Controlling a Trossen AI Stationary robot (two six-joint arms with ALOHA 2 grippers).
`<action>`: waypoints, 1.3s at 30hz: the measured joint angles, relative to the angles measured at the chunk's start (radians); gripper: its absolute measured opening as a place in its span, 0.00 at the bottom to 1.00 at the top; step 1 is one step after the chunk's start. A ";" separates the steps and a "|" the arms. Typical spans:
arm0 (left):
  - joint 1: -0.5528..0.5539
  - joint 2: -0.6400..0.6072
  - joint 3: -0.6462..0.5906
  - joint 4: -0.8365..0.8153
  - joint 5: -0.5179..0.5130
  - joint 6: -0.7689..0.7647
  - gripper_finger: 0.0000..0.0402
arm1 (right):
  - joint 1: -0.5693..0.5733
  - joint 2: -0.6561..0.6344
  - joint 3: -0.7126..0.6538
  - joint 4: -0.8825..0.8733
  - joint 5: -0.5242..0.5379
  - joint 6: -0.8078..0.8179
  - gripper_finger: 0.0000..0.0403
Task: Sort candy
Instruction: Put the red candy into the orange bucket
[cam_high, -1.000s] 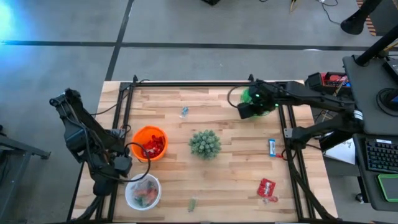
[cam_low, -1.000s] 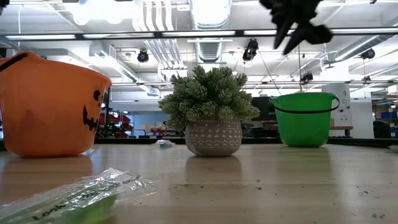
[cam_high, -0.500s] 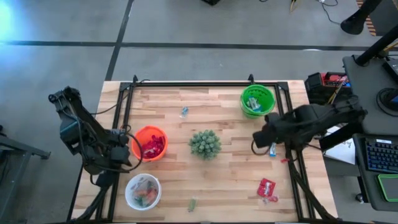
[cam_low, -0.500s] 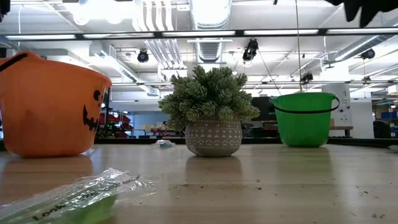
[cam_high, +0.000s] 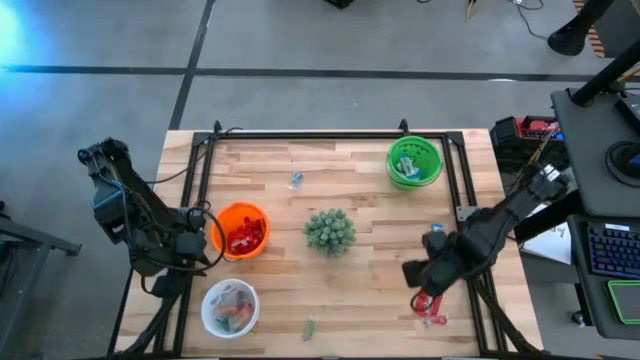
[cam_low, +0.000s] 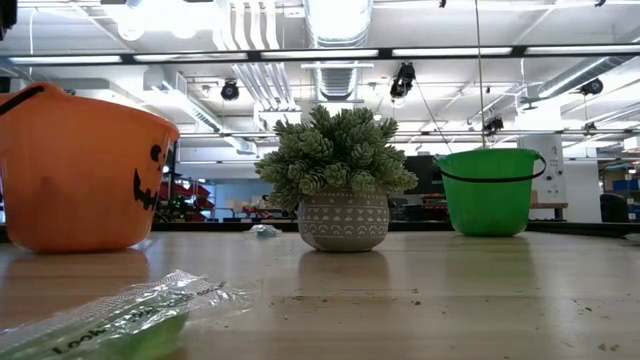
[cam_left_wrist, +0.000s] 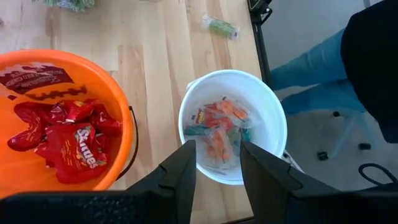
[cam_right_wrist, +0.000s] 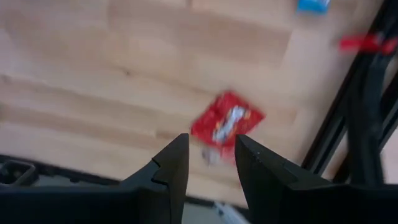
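My right gripper (cam_right_wrist: 208, 165) stands open above a red candy packet (cam_right_wrist: 226, 124) that lies flat near the table's near right corner (cam_high: 428, 303); in the high view this gripper (cam_high: 418, 278) hovers just beside the packet. My left gripper (cam_left_wrist: 217, 168) is open and empty above the white bowl (cam_left_wrist: 273, 118), which holds mixed candy, and next to the orange bowl (cam_left_wrist: 37, 68) of red packets. A blue-and-white candy (cam_high: 437, 232) lies by the right rail. A small candy (cam_high: 297, 180) and a green one (cam_high: 309, 328) lie loose on the table.
A potted spiky green plant (cam_high: 330, 231) stands mid-table. The green bowl (cam_high: 414, 160) sits at the far right with candy in it. Black frame rails (cam_high: 465, 215) run along the table's sides. A person's legs (cam_left_wrist: 311, 68) show beyond the near edge.
My right gripper has swung from over the green bowl toward the table's near edge along the right side, sinking a little and turning about, and now hangs over the red packet. My left gripper has drawn back slightly from the white bowl toward the orange one.
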 joint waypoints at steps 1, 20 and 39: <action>0.000 0.000 0.000 0.000 0.000 0.004 0.27 | 0.013 0.015 0.000 0.015 -0.016 0.020 0.31; 0.000 -0.019 0.000 -0.013 0.002 0.045 0.27 | 0.074 0.247 0.010 0.155 -0.154 0.135 0.37; 0.000 -0.036 0.000 -0.015 0.010 0.056 0.27 | 0.135 0.259 -0.239 0.418 -0.127 0.380 0.43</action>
